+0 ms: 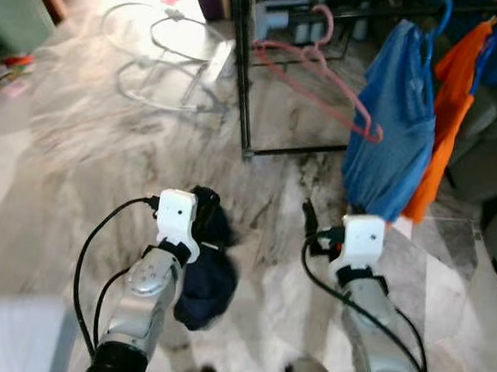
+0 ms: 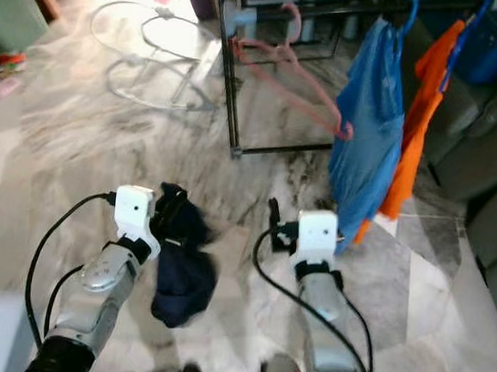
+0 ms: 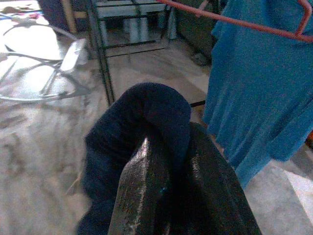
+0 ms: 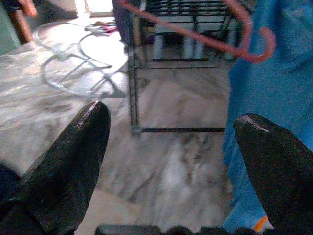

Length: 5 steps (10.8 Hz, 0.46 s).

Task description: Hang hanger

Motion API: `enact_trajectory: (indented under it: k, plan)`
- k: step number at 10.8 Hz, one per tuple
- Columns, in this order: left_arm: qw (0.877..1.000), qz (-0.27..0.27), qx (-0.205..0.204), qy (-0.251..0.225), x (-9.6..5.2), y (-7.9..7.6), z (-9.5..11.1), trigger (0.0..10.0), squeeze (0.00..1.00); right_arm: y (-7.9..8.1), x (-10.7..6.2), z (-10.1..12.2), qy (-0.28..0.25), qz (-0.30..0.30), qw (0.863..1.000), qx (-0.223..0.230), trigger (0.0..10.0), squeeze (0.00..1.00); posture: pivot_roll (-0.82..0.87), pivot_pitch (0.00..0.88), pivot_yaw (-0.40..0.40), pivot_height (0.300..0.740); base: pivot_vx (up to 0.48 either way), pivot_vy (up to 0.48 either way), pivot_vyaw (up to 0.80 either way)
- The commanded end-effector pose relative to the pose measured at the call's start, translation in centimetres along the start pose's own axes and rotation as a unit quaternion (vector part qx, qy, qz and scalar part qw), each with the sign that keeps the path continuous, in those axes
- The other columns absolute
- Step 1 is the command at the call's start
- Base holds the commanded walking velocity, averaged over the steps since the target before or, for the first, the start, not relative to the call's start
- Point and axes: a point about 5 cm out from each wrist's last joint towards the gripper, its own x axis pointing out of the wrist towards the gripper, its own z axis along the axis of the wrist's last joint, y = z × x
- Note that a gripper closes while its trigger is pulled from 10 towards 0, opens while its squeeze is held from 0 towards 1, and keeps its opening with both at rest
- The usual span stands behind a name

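The pink hanger (image 1: 326, 71) hangs empty on the black metal rack (image 1: 240, 73), its hook up near the top rail and its long arm slanting down until its far end lies against the blue shirt (image 1: 395, 129), which hangs on its own blue hanger just beside an orange garment (image 1: 448, 115). The left gripper (image 3: 171, 171) is clenched on a dark navy garment (image 1: 207, 269), the cloth bunched over and between its fingers and drooping toward the floor, well short of the rack. The right gripper (image 4: 171, 161) is spread wide with nothing in it, pointed toward the rack's lower bar and the blue shirt. As a judgement, the task is at an early stage: the cloth is in hand, but it is not on the pink hanger, and fetching that hanger, dressing it and hanging it on the rail all seem left to do. The floor (image 1: 79, 147) is pale grey-veined marble, glossy, with bright glare at the far side. A white wire frame (image 1: 168, 59) lies on it to the left of the rack, with small coloured items beyond, and dark upholstered furniture (image 1: 493, 145) stands at the right behind the clothes.
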Motion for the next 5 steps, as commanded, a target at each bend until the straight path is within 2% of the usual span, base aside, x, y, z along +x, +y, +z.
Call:
enact_trajectory:
  k: [1,3,5]
  plan:
    - [1.0,-0.005,0.001,-0.003,0.16,-0.58,0.15,10.0,0.0,-0.66,-0.19,-0.14,0.005,-0.009,1.0,-0.004,10.0,0.0,-0.17,0.238,0.099,0.74,0.409,-0.247,0.0]
    - [1.0,-0.007,0.004,-0.005,0.28,-0.62,0.29,10.0,0.0,-0.71,-0.02,0.04,0.002,-0.009,1.0,-0.007,10.0,0.0,-0.17,0.239,0.095,0.74,0.398,-0.263,0.0]
    - [1.0,-0.002,0.003,-0.004,0.15,-0.56,0.15,10.0,0.0,-0.49,-0.07,0.06,0.002,0.007,1.0,-0.02,10.0,0.0,-0.16,0.24,0.096,0.74,0.48,0.0,0.0]
